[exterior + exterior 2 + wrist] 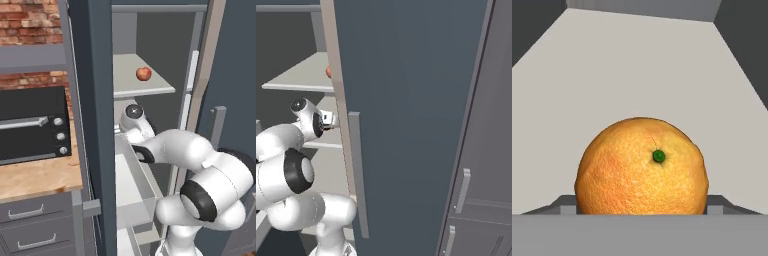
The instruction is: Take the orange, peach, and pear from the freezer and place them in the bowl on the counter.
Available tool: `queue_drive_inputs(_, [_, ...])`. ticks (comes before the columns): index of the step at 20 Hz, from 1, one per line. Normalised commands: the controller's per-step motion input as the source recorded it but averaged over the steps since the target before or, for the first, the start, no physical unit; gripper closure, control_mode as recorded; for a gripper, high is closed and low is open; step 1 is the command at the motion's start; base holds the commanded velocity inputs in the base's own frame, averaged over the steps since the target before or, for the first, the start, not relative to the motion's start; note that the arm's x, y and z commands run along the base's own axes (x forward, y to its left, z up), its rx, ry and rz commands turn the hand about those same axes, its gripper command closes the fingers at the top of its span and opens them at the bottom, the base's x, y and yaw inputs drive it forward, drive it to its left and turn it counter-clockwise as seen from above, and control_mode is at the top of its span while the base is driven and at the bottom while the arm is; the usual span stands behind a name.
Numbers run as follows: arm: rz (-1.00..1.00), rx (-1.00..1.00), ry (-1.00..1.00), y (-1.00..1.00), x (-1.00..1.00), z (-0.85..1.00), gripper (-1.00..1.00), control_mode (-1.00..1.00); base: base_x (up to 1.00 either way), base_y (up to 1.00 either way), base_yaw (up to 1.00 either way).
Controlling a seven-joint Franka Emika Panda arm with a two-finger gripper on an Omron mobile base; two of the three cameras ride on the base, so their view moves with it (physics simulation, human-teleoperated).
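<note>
The hand (129, 131) was reaching into the open freezer (95, 125), on the shelf below the top one, and its camera looked straight at the orange (641, 167), which sat dead centre and low in the hand view, very close, on a pale grey shelf (637, 70). The fingers showed on either side of the fruit, but I could not tell whether the hand was spread or already pressed against it. This looked like the grasp of the first fruit: the next move called for a firm pinch, then a pull back out past the door. One orange was in sight; one reddish fruit (144, 74) lay on the shelf above, at twelve o'clock from the hand. The tabletop (35, 177) at nine o'clock carried a black oven (30, 125).
</note>
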Motion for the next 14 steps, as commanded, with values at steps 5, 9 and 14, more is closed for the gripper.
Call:
queue_drive_inputs(5, [-0.13, 0.0, -0.08, 0.0, -0.85, 1.0, 1.0, -1.0, 0.0, 0.0, 0.0])
queue_drive_inputs(9, [-0.1, 0.05, 0.01, 0.0, -0.94, 1.0, 1.0, -1.0, 0.0, 0.0, 0.0])
queue_drive_inputs(14, [-0.03, 0.15, 0.05, -0.07, -1.0, 0.95, 1.0, -1.0, 0.0, 0.0, 0.0])
